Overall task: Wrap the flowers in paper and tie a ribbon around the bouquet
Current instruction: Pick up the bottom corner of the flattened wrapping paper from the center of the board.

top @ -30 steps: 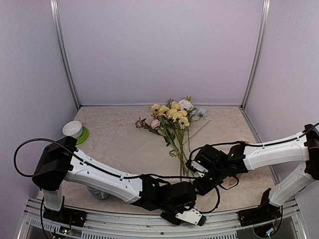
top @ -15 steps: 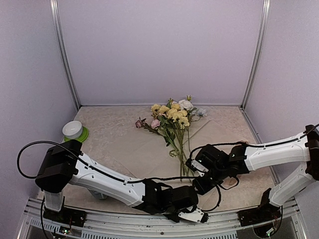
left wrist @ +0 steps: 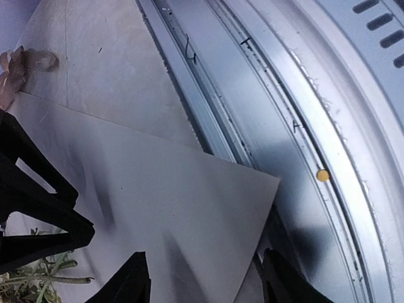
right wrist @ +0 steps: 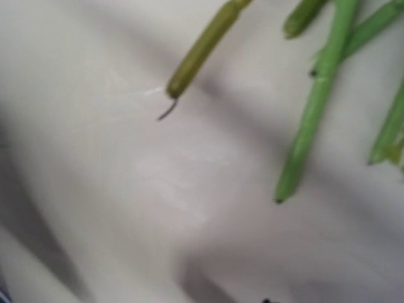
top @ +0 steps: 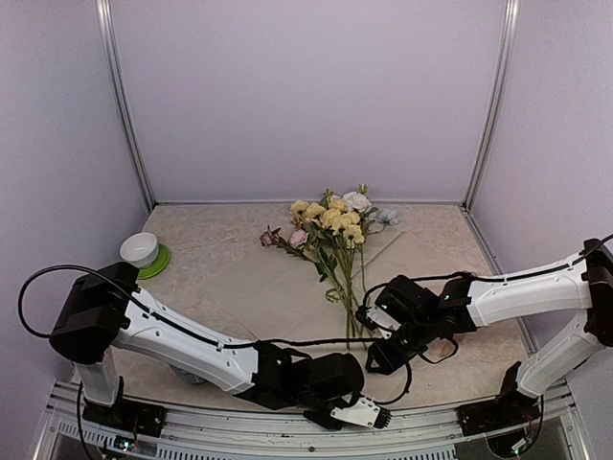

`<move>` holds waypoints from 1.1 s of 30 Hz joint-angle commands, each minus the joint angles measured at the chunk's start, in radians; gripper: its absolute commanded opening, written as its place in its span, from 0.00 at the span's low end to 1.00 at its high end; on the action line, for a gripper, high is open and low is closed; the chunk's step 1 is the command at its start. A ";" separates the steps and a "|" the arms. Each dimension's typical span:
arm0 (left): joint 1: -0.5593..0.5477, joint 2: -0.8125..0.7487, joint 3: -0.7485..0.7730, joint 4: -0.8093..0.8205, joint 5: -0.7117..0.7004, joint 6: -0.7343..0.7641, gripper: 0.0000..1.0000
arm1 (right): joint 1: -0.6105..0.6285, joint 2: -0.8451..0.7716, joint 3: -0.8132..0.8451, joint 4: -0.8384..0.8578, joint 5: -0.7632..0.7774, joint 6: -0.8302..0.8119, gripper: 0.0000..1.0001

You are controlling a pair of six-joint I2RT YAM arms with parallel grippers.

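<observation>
Flowers [top: 330,225] lie on paper [left wrist: 164,196]; left hand [left wrist: 205,268] open, right hand [top: 375,358] cannot tell.

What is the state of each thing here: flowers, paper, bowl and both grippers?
Flowers: lying on the paper, unwrapped.
Paper: spread flat, not folded.
Bowl: upright on a green plate.
Left gripper: open, at the paper's near corner.
Right gripper: by the stems; open or shut cannot be told.
</observation>
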 commanded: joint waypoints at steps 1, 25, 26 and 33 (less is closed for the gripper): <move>-0.015 -0.056 -0.035 0.024 0.123 0.082 0.61 | -0.012 0.007 -0.006 0.013 -0.051 -0.009 0.40; -0.017 0.085 0.025 0.085 -0.044 0.049 0.22 | -0.013 0.023 -0.006 0.018 -0.026 -0.023 0.40; -0.015 0.084 0.024 0.090 -0.058 0.046 0.19 | -0.013 0.023 -0.006 0.019 -0.027 -0.023 0.40; -0.013 0.082 0.022 0.115 -0.117 0.024 0.10 | -0.012 0.026 0.000 0.020 -0.030 -0.026 0.40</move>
